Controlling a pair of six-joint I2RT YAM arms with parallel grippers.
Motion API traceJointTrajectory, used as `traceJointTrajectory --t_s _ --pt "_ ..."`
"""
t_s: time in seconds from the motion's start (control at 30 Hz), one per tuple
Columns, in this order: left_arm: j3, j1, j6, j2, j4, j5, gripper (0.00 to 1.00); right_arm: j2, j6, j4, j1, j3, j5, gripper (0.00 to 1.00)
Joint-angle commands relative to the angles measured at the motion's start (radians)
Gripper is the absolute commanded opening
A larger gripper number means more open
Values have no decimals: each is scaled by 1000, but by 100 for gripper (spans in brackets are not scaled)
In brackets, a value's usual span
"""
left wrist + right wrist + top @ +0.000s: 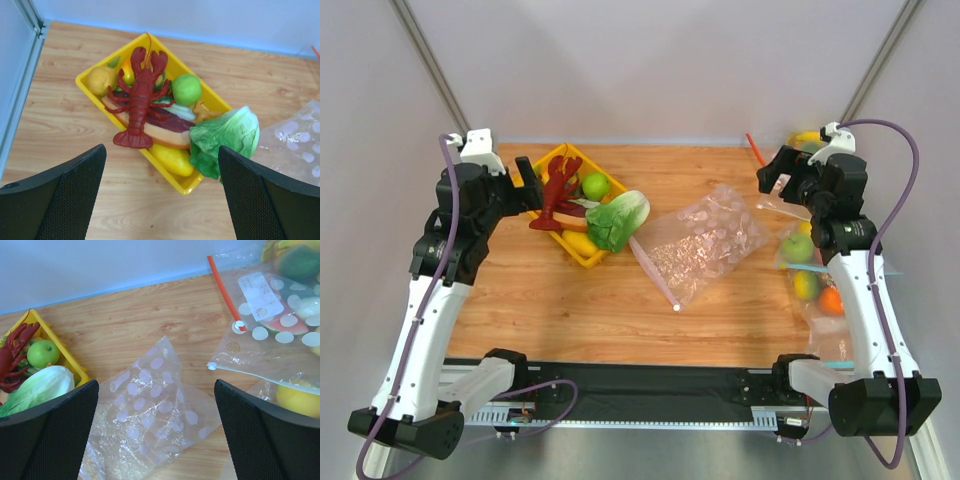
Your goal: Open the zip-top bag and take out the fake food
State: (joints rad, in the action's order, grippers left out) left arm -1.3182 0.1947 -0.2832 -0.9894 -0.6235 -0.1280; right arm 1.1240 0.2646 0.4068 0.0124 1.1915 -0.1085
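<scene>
The zip-top bag (pixel 705 240) lies flat and crinkled mid-table with nothing showing inside it, its pale zip strip (pixel 655 270) toward the left. The fake food is in a yellow tray (pixel 552 158): a red lobster (pixel 140 100), a round green fruit (pixel 186 89) and a lettuce head (pixel 227 137) hanging over the tray's right end. My left gripper (pixel 530 185) hovers open above the tray's left side, holding nothing. My right gripper (pixel 775 178) stands open above the bag's (pixel 150 415) far right side, apart from it.
The tray also holds a toy hot dog (pixel 167 131) and yellow toy fruits (pixel 172 159). At the right edge lie other clear bags (pixel 810 275) with fruit inside, one with a red-orange strip (pixel 225 290). Grey walls close in the back and sides.
</scene>
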Motion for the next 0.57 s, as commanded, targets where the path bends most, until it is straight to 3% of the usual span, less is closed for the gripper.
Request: traceJointTrajectory --t_s 0.0,0.53 --pt "-24 -5 26 18 -81 7 99 -27 -8 -23 0 -4 23 100" --pt "-41 -5 33 41 -111 -10 99 -39 -10 -16 1 -3 24 100"
